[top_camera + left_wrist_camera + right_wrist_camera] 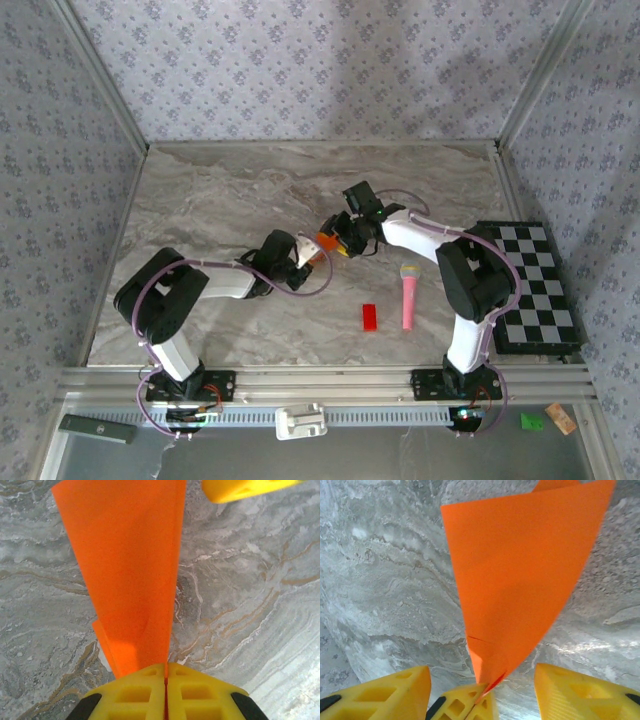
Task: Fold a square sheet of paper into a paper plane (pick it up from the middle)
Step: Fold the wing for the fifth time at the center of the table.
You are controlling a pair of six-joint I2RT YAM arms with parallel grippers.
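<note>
While left fingers (pixel 135 695) clamp the orange paper (pixel 130 570) at frame bottom and right fingers (pixel 380 695) stand apart, best close squarely on the crease.

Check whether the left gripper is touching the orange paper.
Touching. In the left wrist view the left gripper has its jaws shut on the narrow end of the orange paper, which fans out from between them.
</note>
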